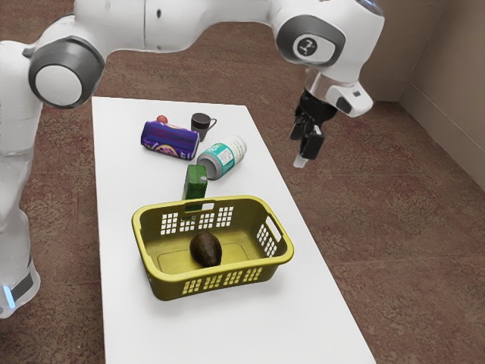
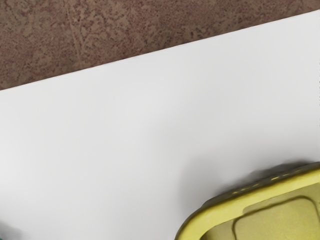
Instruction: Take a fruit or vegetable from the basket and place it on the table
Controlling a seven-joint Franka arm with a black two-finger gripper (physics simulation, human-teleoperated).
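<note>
My gripper point(image 1: 301, 155) hangs high up in the exterior view, on the right of the table and well above its level, apart from the basket; how its two sides stand is unclear from this angle. The yellow basket point(image 1: 276, 261) stands on the white table point(image 1: 212, 330), with a dark brown, avocado-like fruit point(image 1: 205, 249) lying on its floor. In the wrist view, a corner of the basket point(image 2: 222, 214) shows beside the bare top of the table point(image 2: 100, 150); the fruit is out of that picture.
Behind the basket in the exterior view stands a green carton point(image 1: 195, 182). Farther back are a white-and-teal bottle point(image 1: 225, 155) on its side, a purple package point(image 1: 170, 141), a dark mug point(image 1: 200, 123) and a small red round thing point(image 1: 162, 119). The table's long edge point(image 1: 297, 211) runs below the gripper.
</note>
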